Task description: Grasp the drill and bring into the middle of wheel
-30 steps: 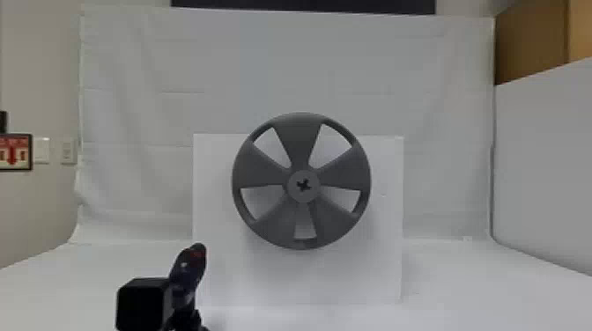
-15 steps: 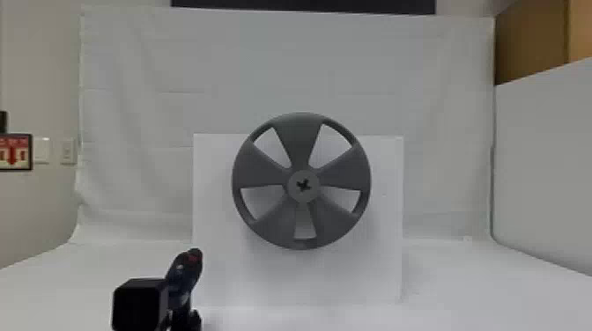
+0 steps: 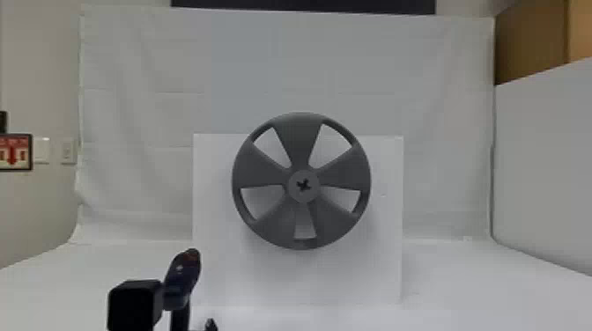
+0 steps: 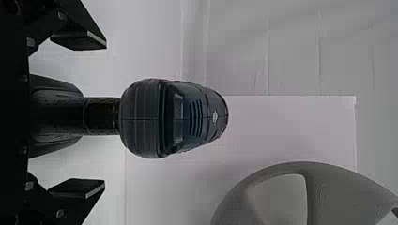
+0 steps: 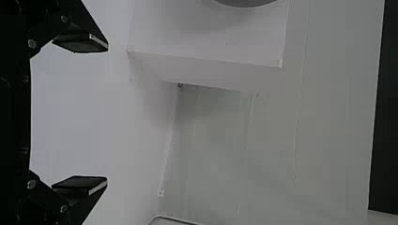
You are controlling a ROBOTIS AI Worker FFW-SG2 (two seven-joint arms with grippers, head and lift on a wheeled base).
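Note:
At the head view's lower left is my left gripper (image 3: 211,325), with its black box-shaped part showing beside the dark blue drill (image 3: 180,279). This part adjoins the drill's left side. In the left wrist view my left gripper (image 4: 91,115) is open, its fingers wide apart on either side of the drill (image 4: 145,117); grip and wider base lie between them with gaps. The grey wheel (image 3: 264,169) stands upright, right of the drill, its hub (image 3: 294,193) marked by a dark cross-shaped opening. My right gripper (image 5: 91,115) is open with nothing between its fingers.
A white block (image 3: 216,264) stands behind the wheel on the white table (image 3: 467,299). White cloth (image 3: 154,110) hangs at the back, a white panel (image 3: 550,176) stands at the right, and a brown box (image 3: 530,42) shows above it.
In the head view the drill and the black box-shaped part beside it have shifted slightly left together. The wheel and white block have kept their places.

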